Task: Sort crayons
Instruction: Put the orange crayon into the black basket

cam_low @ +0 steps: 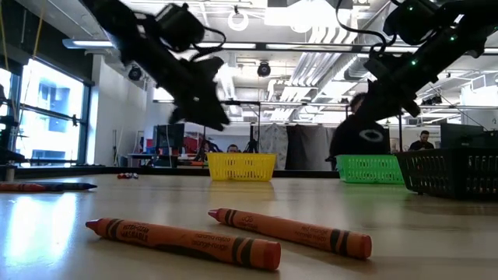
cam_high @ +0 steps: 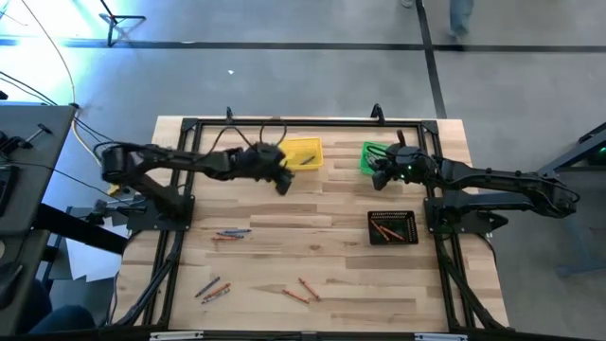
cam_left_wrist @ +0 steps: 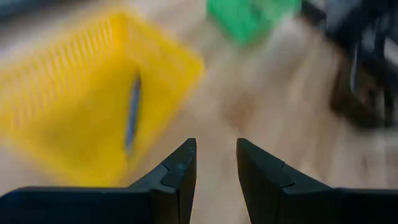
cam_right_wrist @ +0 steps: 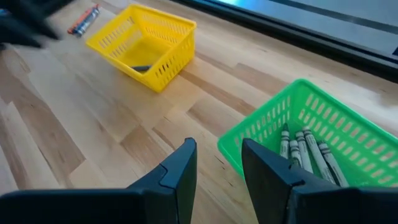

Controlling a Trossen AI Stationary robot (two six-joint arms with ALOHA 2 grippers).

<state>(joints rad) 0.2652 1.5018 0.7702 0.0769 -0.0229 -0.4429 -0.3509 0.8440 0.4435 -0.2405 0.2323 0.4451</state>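
Observation:
My left gripper (cam_high: 283, 180) hangs open and empty just near of the yellow bin (cam_high: 304, 153), which holds one blue-grey crayon (cam_left_wrist: 132, 112). My right gripper (cam_high: 377, 176) hangs open and empty beside the green bin (cam_high: 371, 152), which holds several grey crayons (cam_right_wrist: 308, 149). The black bin (cam_high: 392, 227) holds orange-red crayons. Loose crayons lie on the table: a group at the left (cam_high: 232, 233), a group at the near left (cam_high: 213, 289), and orange-red ones near the front (cam_high: 301, 290), two of them close in the low view (cam_low: 233, 233).
The table's black frame rails (cam_high: 180, 218) run along the left and right sides. Bare wood lies between the yellow and black bins. A person (cam_low: 359, 132) shows in the room beyond the table.

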